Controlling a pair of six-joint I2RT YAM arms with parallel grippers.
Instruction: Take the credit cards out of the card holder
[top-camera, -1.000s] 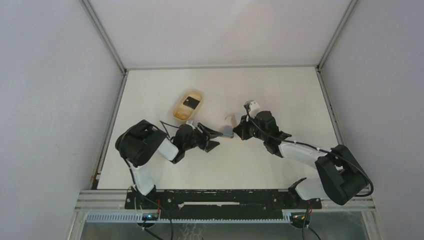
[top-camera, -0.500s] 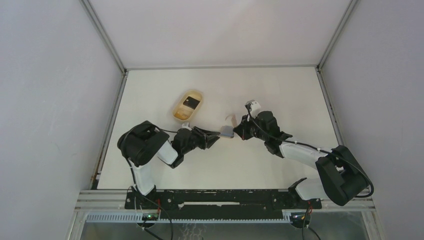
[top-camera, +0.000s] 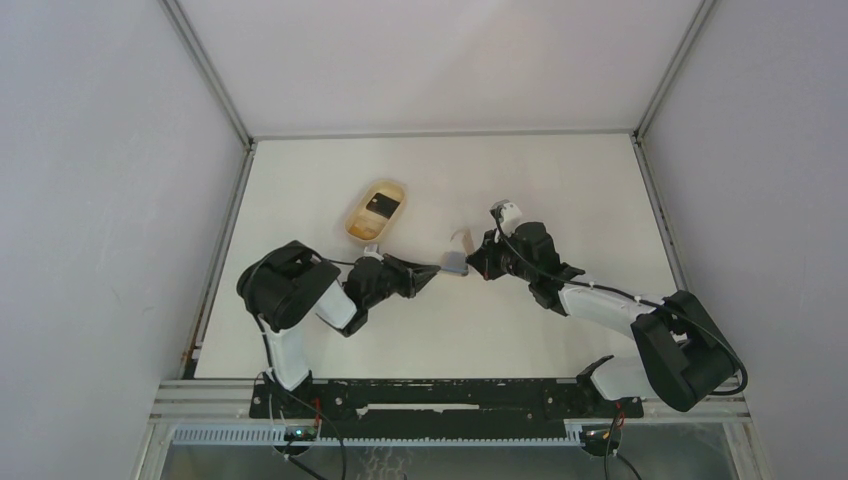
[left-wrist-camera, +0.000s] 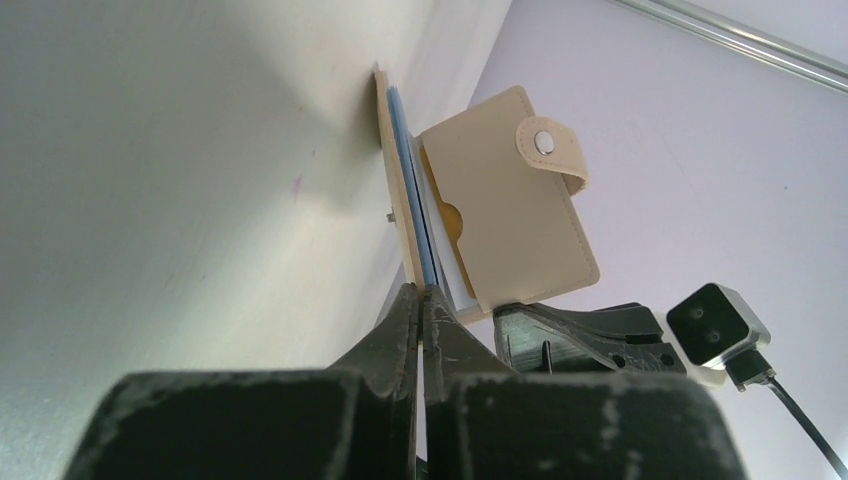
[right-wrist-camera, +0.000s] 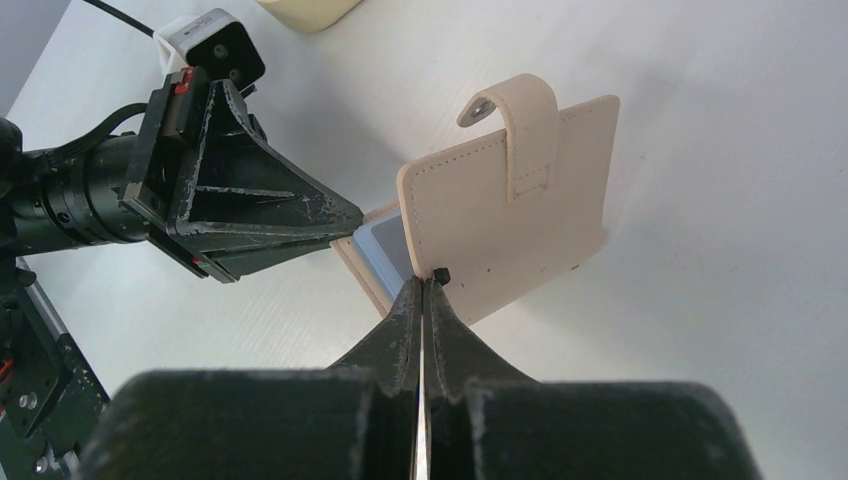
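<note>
The tan card holder (right-wrist-camera: 510, 225) hangs open above the table between both arms, its snap tab (right-wrist-camera: 530, 130) up. My right gripper (right-wrist-camera: 422, 287) is shut on the lower edge of its outer flap. A light blue block of card (right-wrist-camera: 385, 250) sleeves sits inside the holder. My left gripper (left-wrist-camera: 420, 292) is shut on the edge (left-wrist-camera: 408, 180) of the holder's tan cover, beside the blue sleeves. From the top view, the left gripper (top-camera: 436, 268) and the right gripper (top-camera: 470, 265) meet tip to tip at the holder (top-camera: 456, 263).
An oval tan tray (top-camera: 358, 222) holding a dark flat item stands behind the left arm, left of the holder. The right wrist's white camera (left-wrist-camera: 715, 325) shows close behind the holder. Side rails border the table.
The left gripper's jaws were wide apart and have shut on the holder's edge, after sliding a little toward the holder. The right arm and the holder have stayed still.
</note>
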